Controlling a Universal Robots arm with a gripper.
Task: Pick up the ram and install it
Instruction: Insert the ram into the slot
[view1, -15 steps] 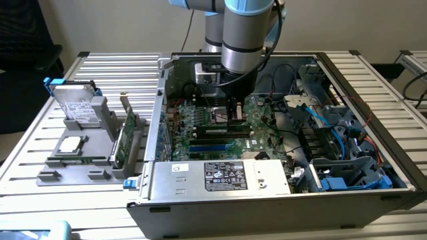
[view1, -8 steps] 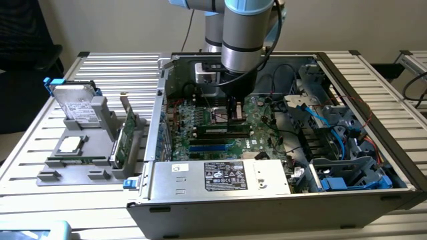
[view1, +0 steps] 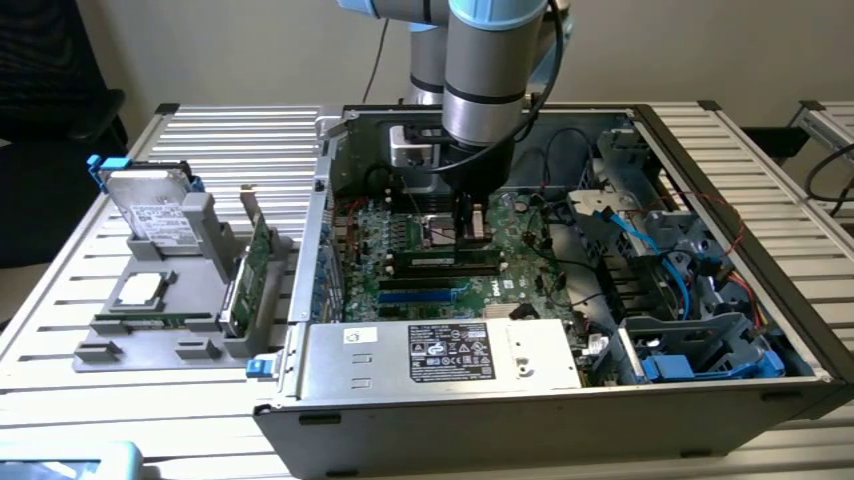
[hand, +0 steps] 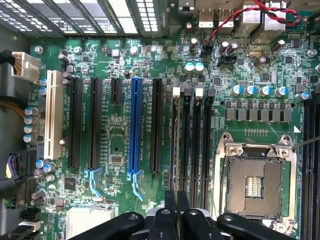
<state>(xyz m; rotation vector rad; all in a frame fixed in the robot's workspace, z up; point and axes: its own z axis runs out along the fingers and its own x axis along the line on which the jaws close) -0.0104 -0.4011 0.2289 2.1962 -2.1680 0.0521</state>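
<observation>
Tabletop (view1: 80, 400) comes first. At 9 o'clock from the open computer case (view1: 534, 420) sits a gray holder (view1: 147, 355) with spare parts. A ram (view1: 154, 320) lies flat along the holder's near side, well apart from the end effector (hand: 176, 200).

Inside the case, just past the silver power supply (view1: 441, 352), the green motherboard (hand: 120, 145) lies flat. The end effector hangs over the memory slots (hand: 192, 145), just beside the empty processor socket (hand: 255, 185). Its two black fingers are pressed together.

A thin green strip (view1: 447, 258) runs along the slots right under the fingers. It may be a second ram going in, but I cannot tell, and I cannot tell if the fingers pinch it.

I think the job in hand is seating a stick in a slot. To do it well, the stick should stand straight up and line up with one slot from end to end. The white clips (hand: 176, 91) at the slot ends should be open. The push should go straight down, even at both ends and gentle, so the board does not bend. Loose wires (view1: 574, 265) lie at 3 o'clock from the end effector in the exterior view, so it should not swing sideways.
</observation>
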